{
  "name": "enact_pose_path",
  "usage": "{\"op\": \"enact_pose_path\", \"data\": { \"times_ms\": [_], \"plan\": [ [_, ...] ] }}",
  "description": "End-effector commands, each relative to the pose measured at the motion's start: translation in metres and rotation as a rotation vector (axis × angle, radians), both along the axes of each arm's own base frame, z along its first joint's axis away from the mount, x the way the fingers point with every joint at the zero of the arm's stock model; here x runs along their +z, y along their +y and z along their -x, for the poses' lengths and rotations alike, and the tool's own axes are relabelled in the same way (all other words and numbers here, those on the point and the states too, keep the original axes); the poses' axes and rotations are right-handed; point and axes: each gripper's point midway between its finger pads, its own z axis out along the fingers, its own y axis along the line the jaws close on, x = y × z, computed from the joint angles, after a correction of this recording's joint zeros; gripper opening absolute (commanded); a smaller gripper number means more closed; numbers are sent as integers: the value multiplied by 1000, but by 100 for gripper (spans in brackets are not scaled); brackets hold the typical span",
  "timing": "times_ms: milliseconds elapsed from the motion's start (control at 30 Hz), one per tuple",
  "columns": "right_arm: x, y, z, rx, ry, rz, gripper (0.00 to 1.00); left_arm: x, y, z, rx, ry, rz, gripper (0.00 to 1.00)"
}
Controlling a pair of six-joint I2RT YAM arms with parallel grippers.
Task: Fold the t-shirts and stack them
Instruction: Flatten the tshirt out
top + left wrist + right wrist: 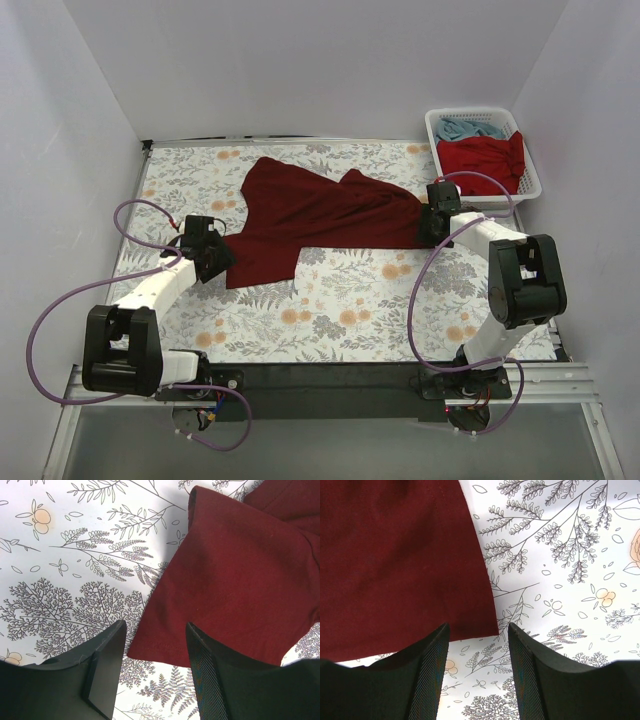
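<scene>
Flattening stage, judged. The maroon t-shirt (320,215) lies rumpled across the centre of the counter (350,320). The left fingers (107,665) and right fingers (432,670) stand open, each straddling a hem corner. The next move probably calls for pinching both corners.

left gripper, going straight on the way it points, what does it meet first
Most likely the left gripper meets the hemmed corner of the maroon t-shirt, lying between its open jaws, with the floral table cloth just beneath; depth is unclear.

Bright, even, diffuse light; shadows soft, faint; wrist views sharp; top view slightly wide-angle.
</scene>
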Motion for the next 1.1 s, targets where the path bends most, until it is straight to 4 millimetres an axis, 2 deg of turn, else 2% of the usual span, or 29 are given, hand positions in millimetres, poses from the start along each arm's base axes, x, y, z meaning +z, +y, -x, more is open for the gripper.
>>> {"op": "enact_pose_path", "data": {
  "times_ms": [0, 367, 600, 900, 1033, 1067],
  "plan": [
    [17, -7, -8, -30, -42, 14, 57, 17, -3, -10, -16, -56, 3, 50],
    [-22, -3, 10, -19, 59, -12, 53, 15, -3, -10, -22, -51, 3, 49],
    [-39, 0, 27, -5, 120, -36, 48, 12, -7, -4, -29, -33, 15, 49],
    [-42, 0, 39, 19, 134, -37, 25, 18, -4, 9, -23, 9, -4, 50],
    [-39, -1, 41, 47, 125, -27, 1, 17, -6, 17, -26, 49, -9, 52],
    [-35, 0, 40, 54, 112, -30, 1, 16, -9, 20, -36, 58, -11, 52]
  ]
}}
